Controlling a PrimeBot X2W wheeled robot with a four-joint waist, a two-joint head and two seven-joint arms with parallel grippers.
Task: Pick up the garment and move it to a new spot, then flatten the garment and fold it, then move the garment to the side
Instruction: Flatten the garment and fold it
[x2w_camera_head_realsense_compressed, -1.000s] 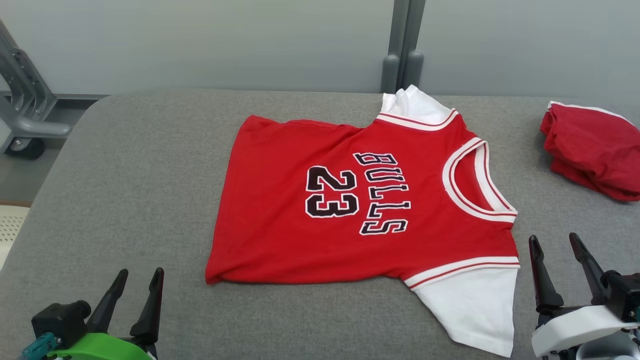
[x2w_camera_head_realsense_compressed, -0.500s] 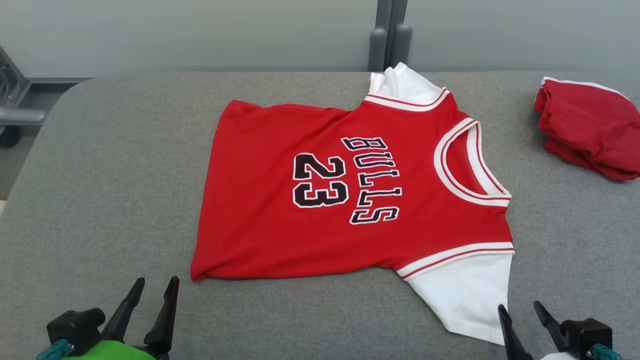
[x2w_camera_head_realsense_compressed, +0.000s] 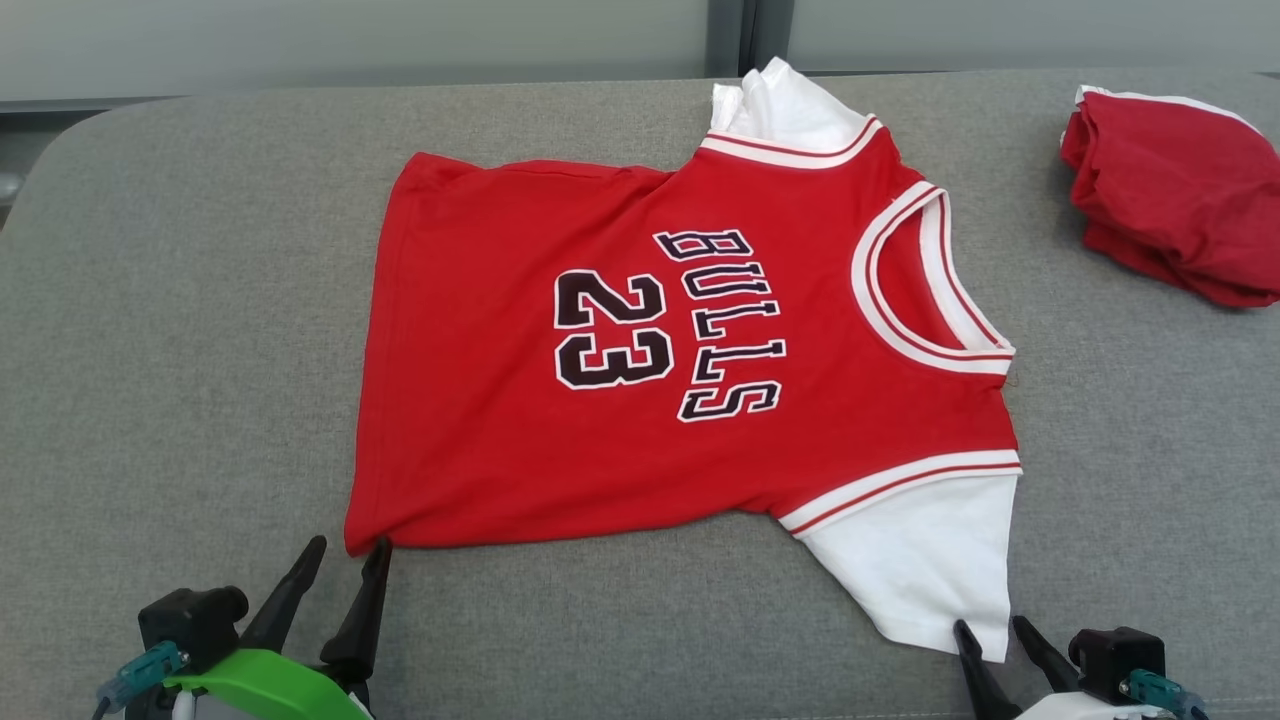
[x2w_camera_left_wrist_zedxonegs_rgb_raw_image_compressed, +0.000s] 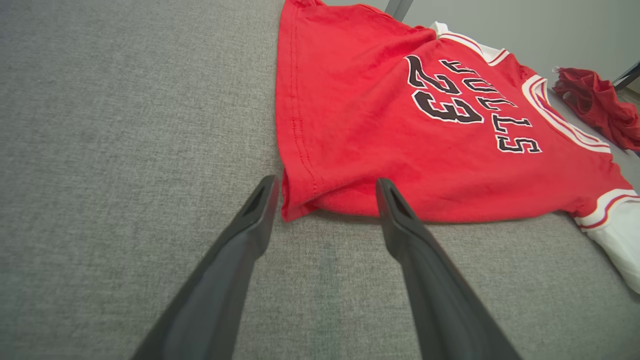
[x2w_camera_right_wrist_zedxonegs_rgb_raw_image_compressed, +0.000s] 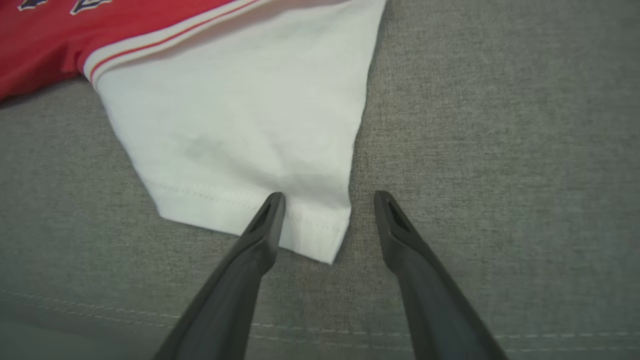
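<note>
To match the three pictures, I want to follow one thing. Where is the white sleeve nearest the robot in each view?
Head view: the white sleeve, lower right.
Left wrist view: the sleeve, right edge, below the middle.
Right wrist view: the sleeve, upper centre.
Shared landmark: the striped trim where this sleeve joins the red body.

The garment (x2w_camera_head_realsense_compressed: 680, 350) lies flat and front up on the grey worktop (x2w_camera_head_realsense_compressed: 180, 300), neck to the right and hem to the left. One white sleeve points near, the other far. The left claw (x2w_camera_head_realsense_compressed: 350, 545), fingers spread, sits at the near hem corner. The right claw (x2w_camera_head_realsense_compressed: 990, 625), fingers apart, sits at the near sleeve's corner. A bundled red cloth (x2w_camera_head_realsense_compressed: 1170, 190) lies far right.
</note>
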